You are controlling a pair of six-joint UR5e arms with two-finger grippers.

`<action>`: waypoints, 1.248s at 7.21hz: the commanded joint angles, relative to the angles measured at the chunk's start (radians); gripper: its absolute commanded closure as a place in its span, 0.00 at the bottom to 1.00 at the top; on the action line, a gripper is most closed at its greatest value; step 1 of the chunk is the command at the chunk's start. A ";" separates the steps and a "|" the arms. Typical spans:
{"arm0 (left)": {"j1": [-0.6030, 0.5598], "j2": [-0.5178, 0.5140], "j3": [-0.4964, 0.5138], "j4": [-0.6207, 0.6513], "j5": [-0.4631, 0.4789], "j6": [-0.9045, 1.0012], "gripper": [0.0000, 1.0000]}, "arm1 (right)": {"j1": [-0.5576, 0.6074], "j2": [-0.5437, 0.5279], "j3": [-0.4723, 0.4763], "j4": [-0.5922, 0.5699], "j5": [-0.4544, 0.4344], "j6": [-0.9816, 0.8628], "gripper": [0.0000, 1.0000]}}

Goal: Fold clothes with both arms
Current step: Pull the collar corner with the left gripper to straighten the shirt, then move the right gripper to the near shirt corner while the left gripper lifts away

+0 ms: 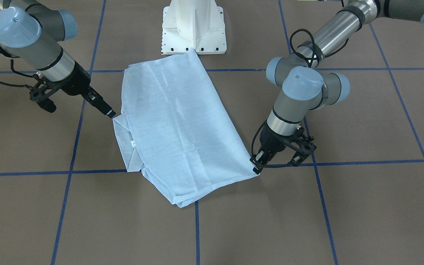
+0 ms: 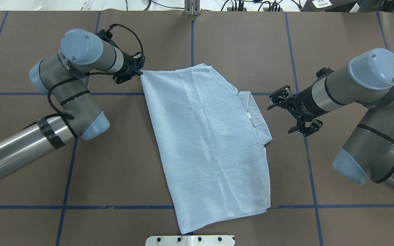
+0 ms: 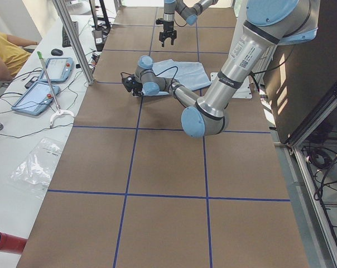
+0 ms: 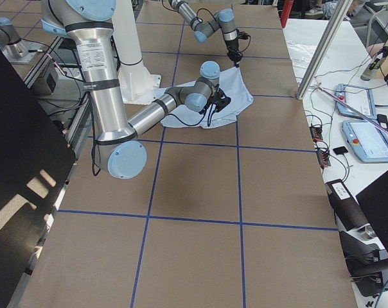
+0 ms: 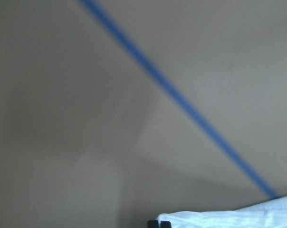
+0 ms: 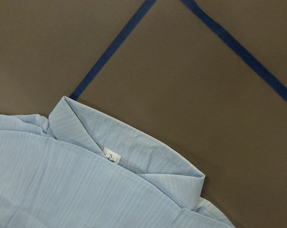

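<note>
The light-blue striped shirt [image 1: 179, 121] lies folded into a long panel slantwise on the brown table [image 2: 121, 164], smooth side up. Its collar [image 6: 134, 152] with a small white tag pokes out on my right side. My left gripper [image 2: 140, 71] is shut on the shirt's far corner, low at the table; the left wrist view shows a black fingertip [image 5: 154, 223] against pale cloth [image 5: 238, 216]. My right gripper [image 1: 111, 112] hovers just beside the collar, apart from it. It is open and empty, and no fingers show in the right wrist view.
The white pedestal base [image 1: 193, 29] stands at the shirt's near end. Blue tape lines [image 2: 67, 207] grid the table. A side bench with tablets [image 3: 46, 84], a metal post [image 3: 73, 39] and a seated person [image 3: 4, 53] lies beyond the table's far edge.
</note>
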 commanded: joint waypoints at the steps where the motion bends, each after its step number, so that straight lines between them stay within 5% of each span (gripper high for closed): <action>1: -0.061 -0.126 0.248 -0.183 0.007 0.059 1.00 | -0.019 0.027 -0.001 0.000 -0.023 0.000 0.00; 2: -0.064 -0.123 0.248 -0.184 0.007 0.094 0.54 | -0.060 0.053 0.001 0.000 -0.090 0.000 0.00; 5: -0.072 0.016 0.056 -0.175 -0.010 0.099 0.54 | -0.198 0.114 0.001 -0.010 -0.240 0.031 0.00; 9: -0.096 0.153 -0.098 -0.164 -0.107 0.101 0.55 | -0.455 0.183 0.011 -0.180 -0.525 0.308 0.00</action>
